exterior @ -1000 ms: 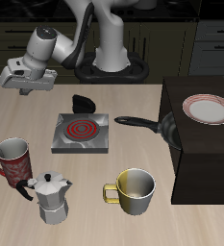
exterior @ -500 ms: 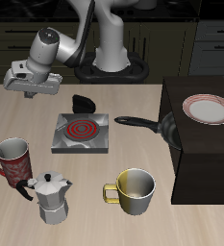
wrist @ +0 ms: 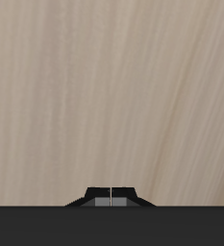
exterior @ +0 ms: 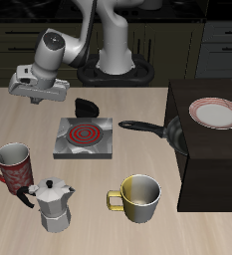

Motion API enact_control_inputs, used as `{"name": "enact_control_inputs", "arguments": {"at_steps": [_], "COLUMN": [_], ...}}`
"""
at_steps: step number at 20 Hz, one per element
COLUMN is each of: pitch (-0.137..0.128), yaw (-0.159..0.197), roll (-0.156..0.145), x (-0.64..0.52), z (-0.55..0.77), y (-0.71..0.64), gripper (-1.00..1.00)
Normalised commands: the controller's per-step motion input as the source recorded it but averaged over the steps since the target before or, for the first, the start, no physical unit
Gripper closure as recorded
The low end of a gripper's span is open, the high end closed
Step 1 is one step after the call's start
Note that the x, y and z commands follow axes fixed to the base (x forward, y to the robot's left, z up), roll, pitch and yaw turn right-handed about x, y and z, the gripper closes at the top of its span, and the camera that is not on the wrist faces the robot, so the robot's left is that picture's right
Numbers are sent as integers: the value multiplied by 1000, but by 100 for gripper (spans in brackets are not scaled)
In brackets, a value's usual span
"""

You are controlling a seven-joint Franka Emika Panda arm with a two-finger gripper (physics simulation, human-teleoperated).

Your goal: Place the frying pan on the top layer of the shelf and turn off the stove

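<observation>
The frying pan point(exterior: 173, 133) is black and lies partly inside the shelf, under its top, its long handle point(exterior: 137, 127) pointing toward the stove. The shelf point(exterior: 212, 164) is a big dark box with a flat top. A red spiral coil shows on the grey stove point(exterior: 85, 137), and its black knob point(exterior: 86, 107) sits on the far side. My gripper point(exterior: 36, 96) hangs above bare table behind the stove, well away from the pan. In the wrist view my gripper point(wrist: 111, 198) has its fingers pressed together over plain wood, holding nothing.
A white red-rimmed plate point(exterior: 215, 114) lies on the shelf's top. Near the table's front edge stand a red mug point(exterior: 13, 165), a silver moka pot point(exterior: 53, 205) and a yellow mug point(exterior: 139, 197).
My gripper has drifted sideways toward the stove's knob and slightly lower. Nothing on the table has moved.
</observation>
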Motion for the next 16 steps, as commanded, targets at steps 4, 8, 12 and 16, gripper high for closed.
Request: {"name": "enact_control_inputs", "arguments": {"at_steps": [4,8,12,16], "pitch": [2,1,-22,-11], "yaw": [-65,-64,-74,-40], "roll": [15,16,14,18], "x": [30,20,21,59], "z": [-67,-41,49,-9], "y": [82,100,134,103], "gripper": [100,100,100,100]}}
